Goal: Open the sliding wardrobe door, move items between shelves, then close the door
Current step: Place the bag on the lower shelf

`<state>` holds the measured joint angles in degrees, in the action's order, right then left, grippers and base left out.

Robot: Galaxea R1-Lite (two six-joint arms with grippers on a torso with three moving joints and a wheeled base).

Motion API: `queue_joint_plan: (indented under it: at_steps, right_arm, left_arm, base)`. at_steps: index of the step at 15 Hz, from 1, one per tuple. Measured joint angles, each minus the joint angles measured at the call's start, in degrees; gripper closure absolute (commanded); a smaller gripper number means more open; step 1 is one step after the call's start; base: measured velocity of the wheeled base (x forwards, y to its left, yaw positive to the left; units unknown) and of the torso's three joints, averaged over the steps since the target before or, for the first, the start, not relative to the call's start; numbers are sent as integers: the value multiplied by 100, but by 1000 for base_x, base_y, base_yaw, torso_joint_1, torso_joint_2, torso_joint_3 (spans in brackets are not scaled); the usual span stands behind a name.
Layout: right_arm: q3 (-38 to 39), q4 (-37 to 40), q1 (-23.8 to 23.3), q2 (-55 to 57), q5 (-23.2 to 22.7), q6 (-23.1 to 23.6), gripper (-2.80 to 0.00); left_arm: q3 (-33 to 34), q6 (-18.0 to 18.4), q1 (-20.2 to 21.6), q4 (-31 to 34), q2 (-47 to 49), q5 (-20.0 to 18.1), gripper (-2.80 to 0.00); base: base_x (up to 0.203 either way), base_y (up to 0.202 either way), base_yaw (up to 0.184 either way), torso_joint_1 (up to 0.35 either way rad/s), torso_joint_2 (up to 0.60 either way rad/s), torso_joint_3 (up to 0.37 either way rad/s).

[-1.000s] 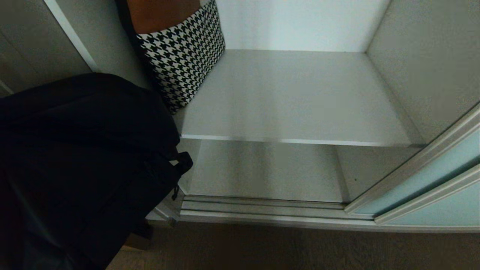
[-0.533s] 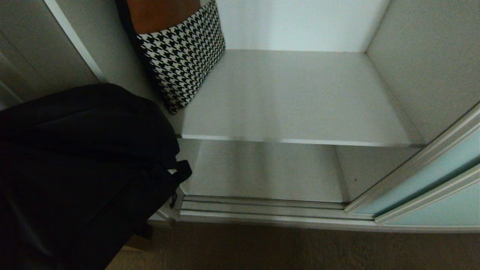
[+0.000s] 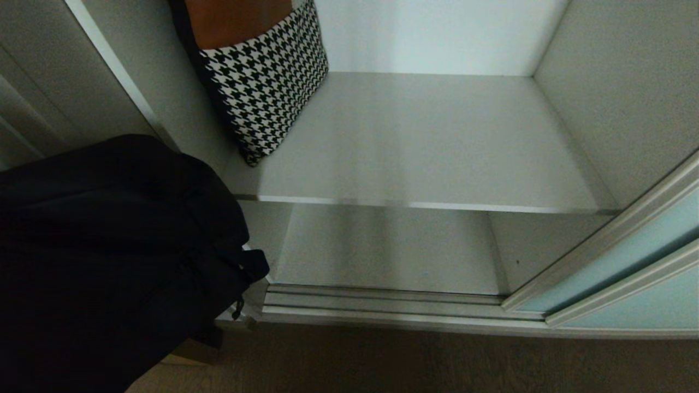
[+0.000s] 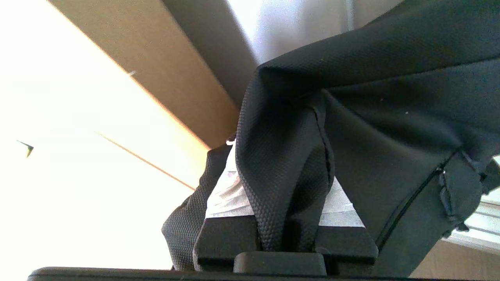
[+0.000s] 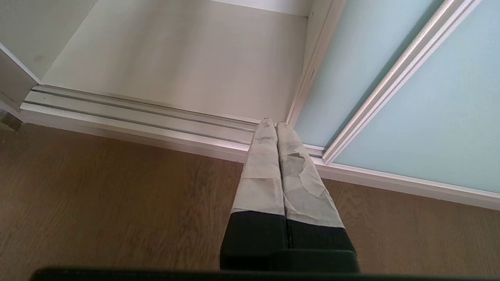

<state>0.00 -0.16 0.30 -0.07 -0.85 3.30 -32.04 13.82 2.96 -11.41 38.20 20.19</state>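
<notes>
A soft black bag (image 3: 109, 262) hangs at the lower left of the head view, outside the wardrobe and left of its opening. My left gripper (image 4: 285, 183) is shut on a fold of this bag's black fabric (image 4: 289, 156); the cloth hides its fingertips. The houndstooth bag (image 3: 262, 93) with an orange-brown inside leans against the left wall on the upper shelf (image 3: 437, 142). Below it is the lower shelf (image 3: 382, 251), bare. The sliding wardrobe door (image 3: 628, 262) stands slid open at the right. Low by the door's corner, my right gripper (image 5: 272, 124) is shut on nothing.
A ribbed silver floor track (image 3: 382, 303) runs along the wardrobe's front, with brown wooden floor (image 3: 437, 365) before it. A tan wooden cabinet front (image 4: 156, 78) stands close beside the black bag. The wardrobe's right inner wall (image 3: 617, 98) bounds the shelves.
The black bag has sunk and drifted left in the head view, uncovering more of the upper shelf's front left corner. The right arm and the houndstooth bag have kept still.
</notes>
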Motion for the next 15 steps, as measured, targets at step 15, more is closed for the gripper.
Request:
queue_joint_plan:
  at_steps: [15]
  right_arm:
    - [0,0,0,0,0,-2,0]
  left_arm:
    - [28,1,48,-67,-63,-411,0]
  base:
    - [-96,0,0,1,1,2]
